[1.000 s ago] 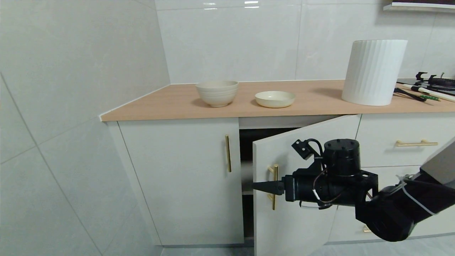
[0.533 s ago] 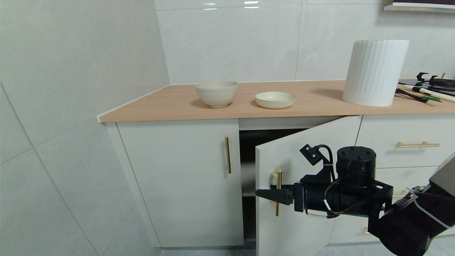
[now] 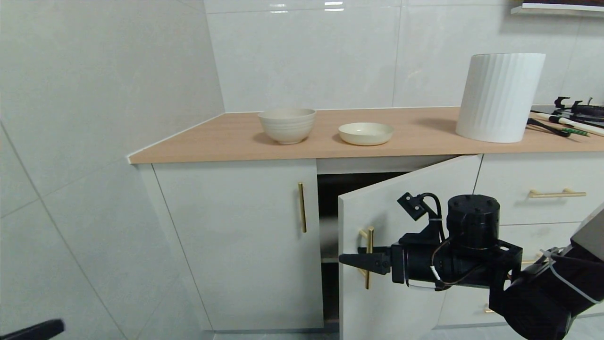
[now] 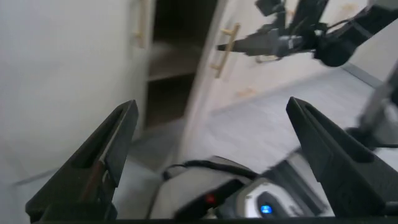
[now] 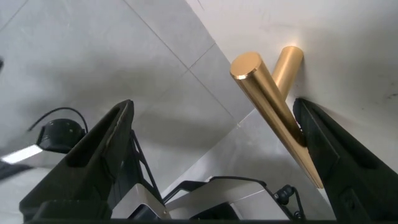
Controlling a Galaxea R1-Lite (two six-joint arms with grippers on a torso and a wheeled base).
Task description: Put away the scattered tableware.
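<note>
A ribbed cream bowl [image 3: 288,124] and a shallow cream dish [image 3: 365,132] stand side by side on the wooden counter [image 3: 222,141]. Below them the right cabinet door [image 3: 401,203] hangs partly open, with a dark shelf space behind it. My right gripper [image 3: 358,260] is level with that door's gold handle [image 3: 369,238]. In the right wrist view the right gripper [image 5: 211,106] is open and the gold handle [image 5: 273,99] lies between its fingers, close to one finger [image 5: 336,162]. My left gripper [image 4: 211,109] is open and holds nothing, well above the floor at the left [image 3: 33,329].
A tall white ribbed container [image 3: 500,97] stands at the counter's right, with dark utensils [image 3: 566,123] beyond it. The left cabinet door [image 3: 236,236] is closed. Drawers with gold pulls [image 3: 557,193] sit to the right. A tiled wall runs along the left.
My right gripper drew right with the door handle, and the door swung slightly wider. The left gripper's tip has come into the head view's lower left corner.
</note>
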